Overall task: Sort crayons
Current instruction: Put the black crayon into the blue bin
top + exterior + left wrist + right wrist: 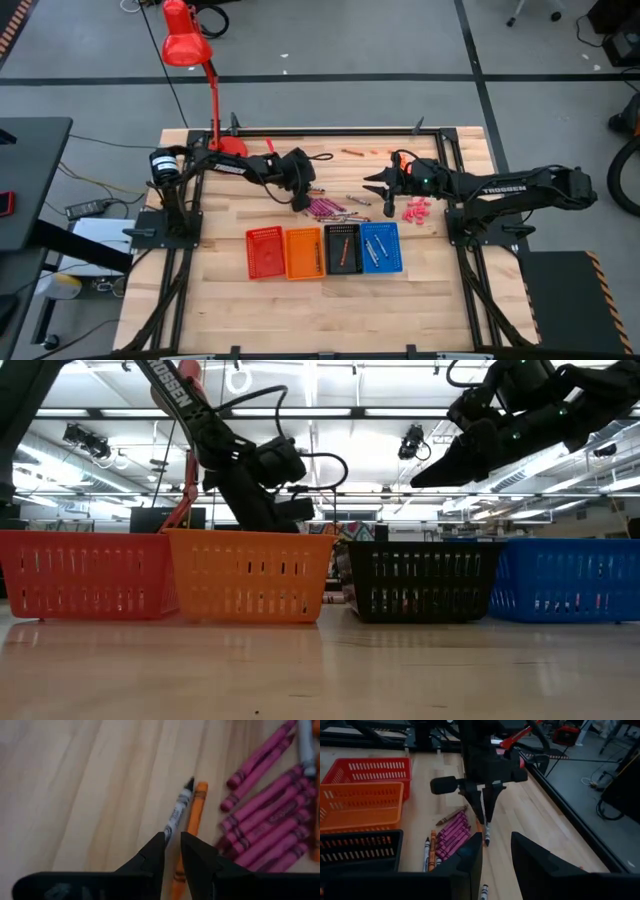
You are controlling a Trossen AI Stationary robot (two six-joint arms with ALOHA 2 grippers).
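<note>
- With its fingers parted around a silvery grey crayon (176, 815) not yet gripped, the left gripper (172, 851) sits low over the table beside the loose pile; in the right wrist view the crayon lies on the table with its tip past those fingers.
- Just beside that crayon an orange crayon (192, 817) lies on the wood, and past it a cluster of magenta crayons (265, 827) lies packed side by side.
- The right gripper (495, 855) hovers above the pile's other side, fingers parted and holding nothing.
- Sorting looks partly done: the black basket (343, 249) holds an orange stick and the blue basket (380, 247) a few pale ones, while the orange basket holds a brownish-orange crayon and only the red basket (264, 253) appears empty from above. Most magenta crayons remain unsorted.
- A small pink heap (416, 209) lies near the right arm, and a red lamp (186, 40) stands at the table's far edge, clear of the work. The close-packed pile may crowd later picks.
</note>
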